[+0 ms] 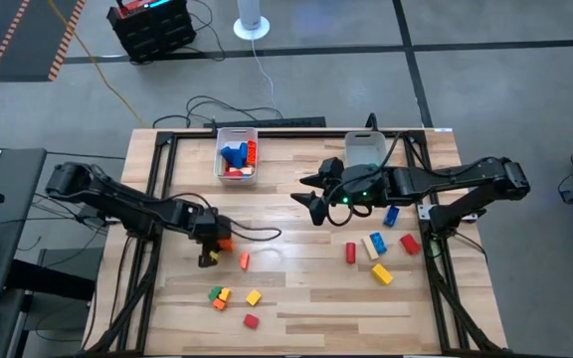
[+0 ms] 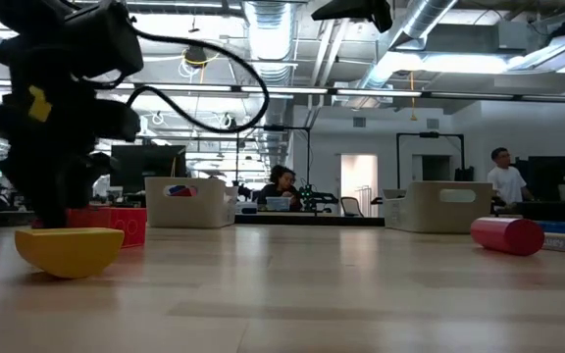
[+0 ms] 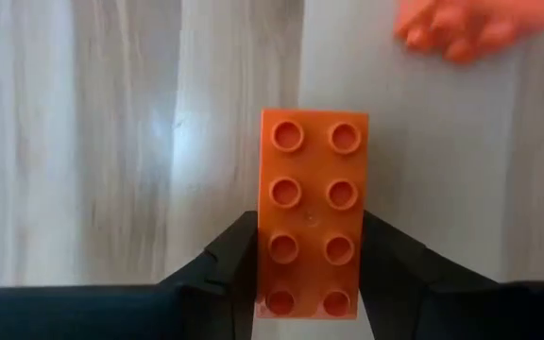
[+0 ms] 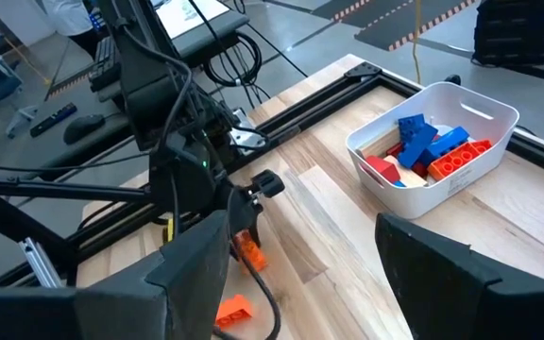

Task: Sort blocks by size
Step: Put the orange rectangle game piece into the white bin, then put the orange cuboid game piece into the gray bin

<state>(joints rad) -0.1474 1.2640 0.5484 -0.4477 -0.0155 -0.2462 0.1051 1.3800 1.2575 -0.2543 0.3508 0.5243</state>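
Left gripper (image 3: 310, 283) low over the table's left side, its 2 dark fingers (image 3: 229, 269) flanking the long orange 2-by-4-stud plastic brick (image 3: 312, 222), touching both long sides; brick's long axis runs straight out between them; right gripper (image 1: 316, 204) waits spread, mid-table.

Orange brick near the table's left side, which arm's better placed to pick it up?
Left. The left gripper already has its fingers on both sides of the orange brick; the right gripper hangs open mid-table, well away.
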